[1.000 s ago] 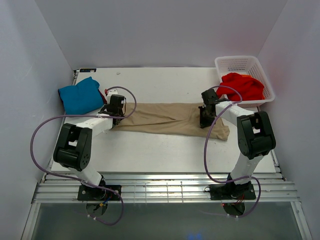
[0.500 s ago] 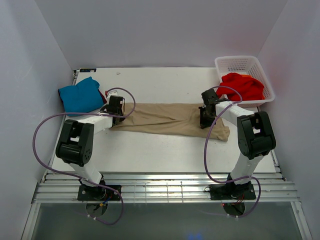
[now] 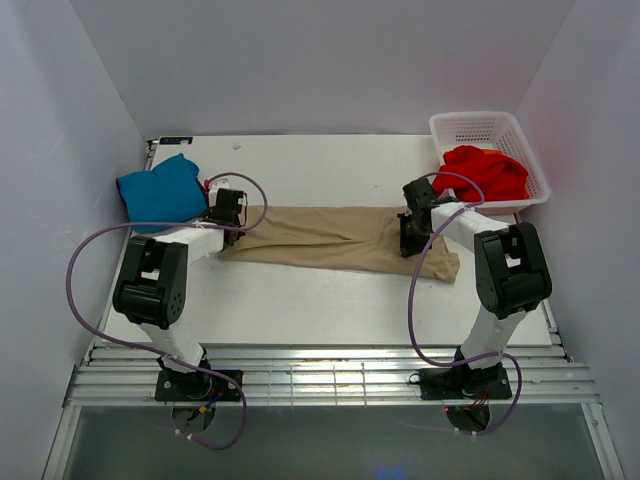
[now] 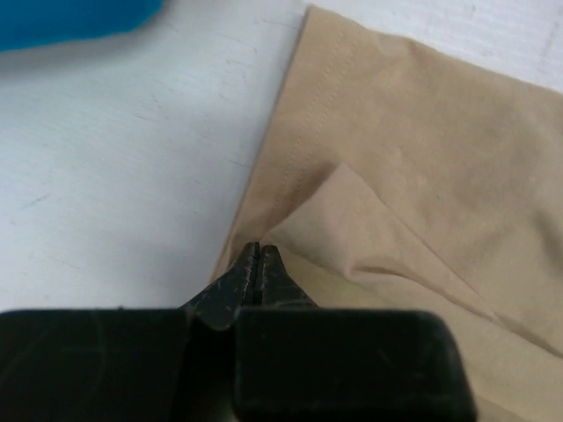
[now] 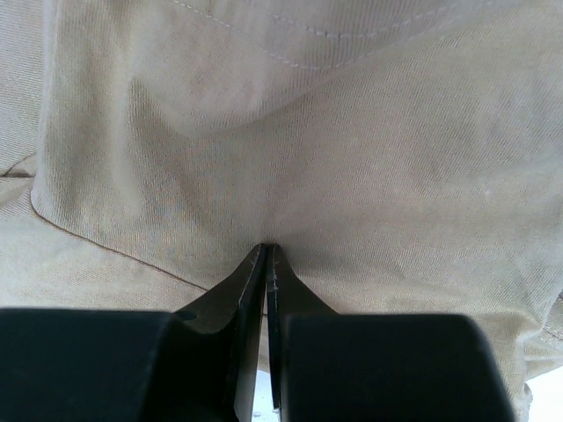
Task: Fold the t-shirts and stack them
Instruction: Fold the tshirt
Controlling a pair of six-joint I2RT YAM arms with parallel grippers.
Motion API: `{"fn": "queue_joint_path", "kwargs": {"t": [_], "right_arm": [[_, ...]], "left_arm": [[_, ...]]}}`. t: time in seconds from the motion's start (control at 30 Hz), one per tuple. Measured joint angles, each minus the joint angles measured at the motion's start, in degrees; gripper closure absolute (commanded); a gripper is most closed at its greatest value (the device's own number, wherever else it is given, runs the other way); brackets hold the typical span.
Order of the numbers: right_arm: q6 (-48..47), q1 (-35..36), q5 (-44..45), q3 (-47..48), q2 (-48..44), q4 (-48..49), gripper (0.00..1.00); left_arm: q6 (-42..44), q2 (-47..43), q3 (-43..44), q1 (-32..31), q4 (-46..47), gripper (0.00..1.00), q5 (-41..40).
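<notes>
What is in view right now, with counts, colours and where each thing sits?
tan shirt: one, tan-beige, spread across the table's middle
teal shirt: one, teal-blue, far left of the table
red shirt: one, bright red, heaped in the basket
basket: one, white lattice, far right corner
table: one, white
cables: two, purple, one looping from each arm
left hand: black, shut on the tan shirt's left edge
right hand: black, shut on the tan shirt's right part
</notes>
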Motion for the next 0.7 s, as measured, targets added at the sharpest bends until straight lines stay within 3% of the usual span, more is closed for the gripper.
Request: {"fn": "queue_joint_path", "kwargs": {"t": [0.27,0.7], "right_arm": [[0.0,0.0,0.0,0.0,0.0,0.0,0.9],[-0.1,0.0,0.0,0.0,0.0,-0.2,0.91]], "left_arm": [[0.7,-0.5,3.4,3.3,0.0,1.0,-1.7],[3.1,4.7,7.3,5.0,2.1,0.99,4.6]]}}
